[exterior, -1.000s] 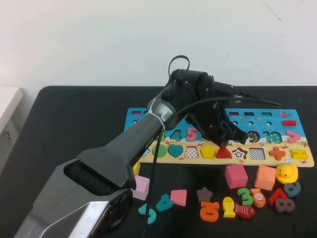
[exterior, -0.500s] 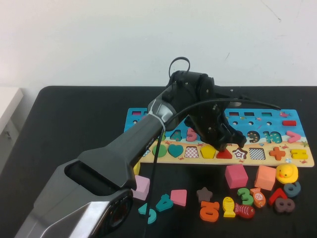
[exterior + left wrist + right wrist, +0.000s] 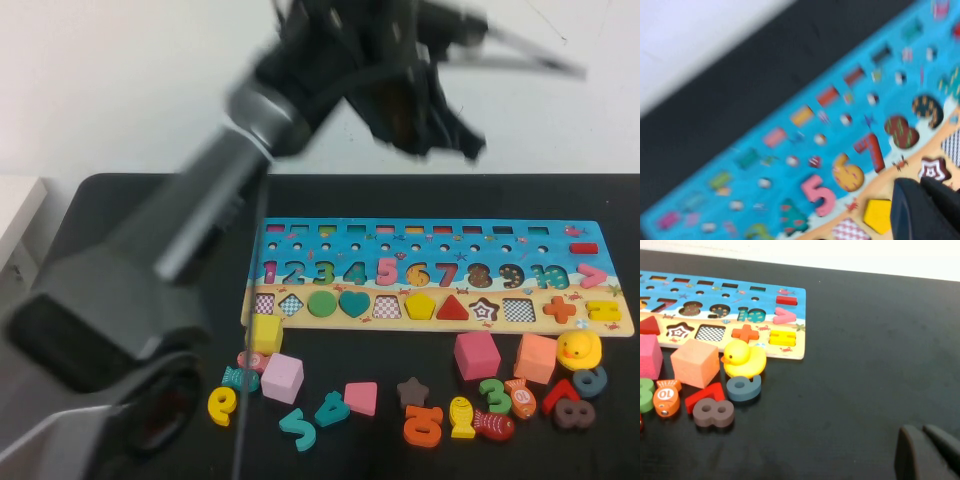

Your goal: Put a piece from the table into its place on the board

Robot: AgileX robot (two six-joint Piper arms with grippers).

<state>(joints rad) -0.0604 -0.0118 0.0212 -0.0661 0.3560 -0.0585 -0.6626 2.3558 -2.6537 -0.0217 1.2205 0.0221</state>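
The left gripper (image 3: 440, 125) is high above the table, up against the white wall at twelve o'clock in the high view, well clear of the board (image 3: 440, 235), and its fingers (image 3: 925, 212) are pressed together with nothing between them. Down below, the piece (image 3: 419, 306), that small yellow pentagon, sits flat in its place on the sandy lower strip, with the checkered four-sided recess (image 3: 386, 307) just at its nine o'clock and the red triangle (image 3: 452, 308) at its three o'clock, the star-shaped recess (image 3: 485, 309) one slot further along (the left wrist view shows the same yellow pentagon (image 3: 877, 216) seated in the strip, just beside the dark fingertips). On the blue upper part the row of coloured numbers (image 3: 400, 272) runs along, the pink five (image 3: 818, 194) and the yellow six (image 3: 847, 174) sitting right above the pentagon.

Off the board, toward six o'clock on the black table (image 3: 140, 220), loose pieces lie scattered: a yellow cube (image 3: 265, 333) touching the board's lower left corner, a pink cube (image 3: 281, 378), a pink flat four-sided piece (image 3: 360, 397), a magenta cube (image 3: 477, 355), an orange cube (image 3: 537, 357) and a yellow duck (image 3: 578, 350).

The right gripper (image 3: 927, 452) is well above bare black table, well apart from the board's right end, its dark fingers together and holding nothing
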